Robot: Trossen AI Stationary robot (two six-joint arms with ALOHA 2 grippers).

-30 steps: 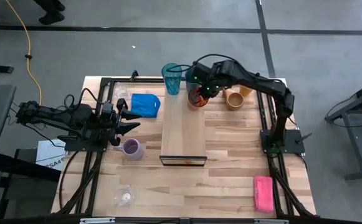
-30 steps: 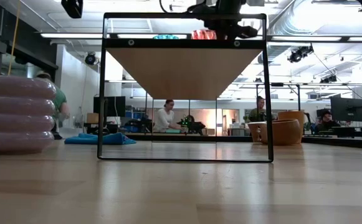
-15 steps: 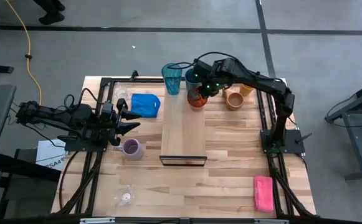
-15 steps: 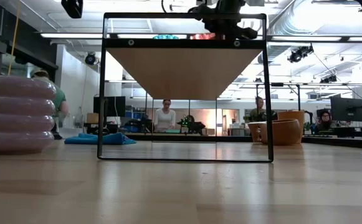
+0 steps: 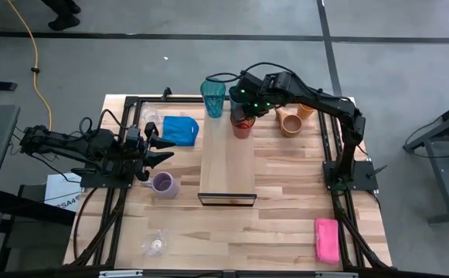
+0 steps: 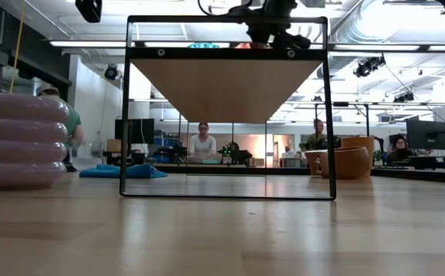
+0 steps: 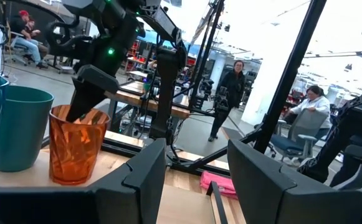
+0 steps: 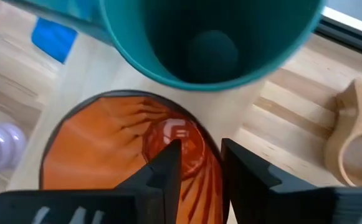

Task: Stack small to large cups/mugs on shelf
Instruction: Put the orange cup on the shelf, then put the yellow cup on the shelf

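Right pincer (image 8: 196, 165) straddling orange cup (image 8: 106, 149) rim

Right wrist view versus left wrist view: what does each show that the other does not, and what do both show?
Only the right wrist view: the tan mug, the lavender mug, the blue cloth. Only the left wrist view: the pink sponge, people in the room, the idle left gripper, open. Both: the orange cup with the right gripper at its rim, and the teal-green cup beside it.
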